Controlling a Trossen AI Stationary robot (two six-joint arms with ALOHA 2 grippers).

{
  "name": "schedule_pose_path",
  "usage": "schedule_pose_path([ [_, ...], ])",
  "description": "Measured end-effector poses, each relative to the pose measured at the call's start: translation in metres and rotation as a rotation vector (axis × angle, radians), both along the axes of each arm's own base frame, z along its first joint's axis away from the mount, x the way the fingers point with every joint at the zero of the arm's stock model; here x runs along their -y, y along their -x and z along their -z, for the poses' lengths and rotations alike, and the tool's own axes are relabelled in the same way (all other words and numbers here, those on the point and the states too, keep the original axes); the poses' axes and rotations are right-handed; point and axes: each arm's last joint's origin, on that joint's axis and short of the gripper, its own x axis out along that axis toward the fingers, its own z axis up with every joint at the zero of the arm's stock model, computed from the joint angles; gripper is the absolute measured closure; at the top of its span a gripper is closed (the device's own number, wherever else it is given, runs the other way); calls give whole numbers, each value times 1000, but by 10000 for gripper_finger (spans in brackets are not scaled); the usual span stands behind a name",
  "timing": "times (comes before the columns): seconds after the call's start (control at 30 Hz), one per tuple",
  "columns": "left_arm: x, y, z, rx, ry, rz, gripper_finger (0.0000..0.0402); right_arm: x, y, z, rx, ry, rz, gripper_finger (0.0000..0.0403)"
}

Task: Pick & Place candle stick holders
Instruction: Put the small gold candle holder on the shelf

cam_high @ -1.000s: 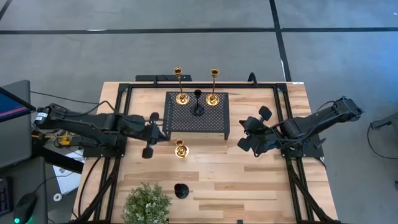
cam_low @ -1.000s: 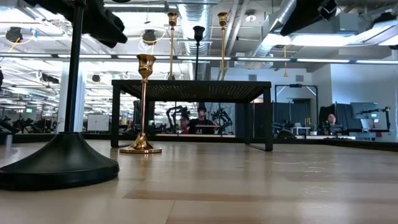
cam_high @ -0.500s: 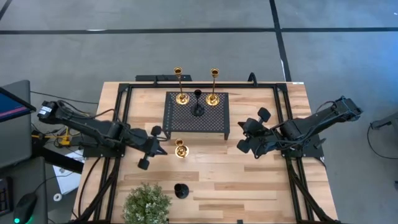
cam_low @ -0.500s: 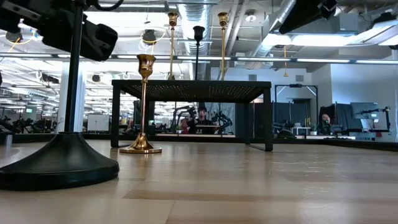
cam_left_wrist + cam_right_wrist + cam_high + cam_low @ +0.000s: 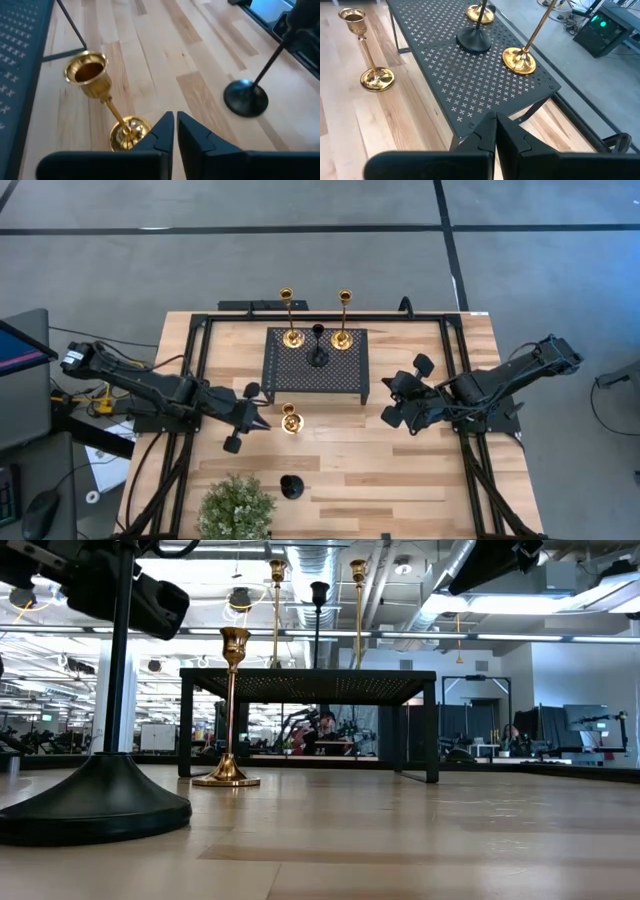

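With two tall gold holders [image 5: 291,337] and one black holder [image 5: 319,358] already on the perforated stand [image 5: 350,380], the short gold holder [image 5: 290,421] stands just off its near edge. The left pincer [image 5: 250,417], clenched empty, hovers beside it and must open to grasp the stem; the right pincer [image 5: 398,401], also clenched, waits by the stand's right end.

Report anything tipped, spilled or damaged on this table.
Nothing stands out. Three holders stand upright on the black stand; the short gold holder and the black holder stand upright on the table. Nothing spilled or visibly damaged.

A shiny gold metal candle holder [image 5: 102,107] stands on the smooth pale wood table [image 5: 420,470] beside a matt black perforated metal stand [image 5: 315,362].
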Motion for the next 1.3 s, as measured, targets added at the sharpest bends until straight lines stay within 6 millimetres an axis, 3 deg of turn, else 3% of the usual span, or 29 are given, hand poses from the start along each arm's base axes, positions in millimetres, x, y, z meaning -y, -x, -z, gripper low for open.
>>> schedule_pose_path([
  [0.33,-1,-7,3,-5,-27,-67,302,0,0,0,-3,1,-1,403],
  [0.67,1,-35,24,-82,-10,-125,235,0,1,1,-12,5,-1,403],
  [0.9,2,-47,28,-48,-45,-204,231,0,1,1,-13,6,-1,403],
  [1.3,3,-53,25,-7,140,-280,250,0,1,1,-15,6,-1,403],
])
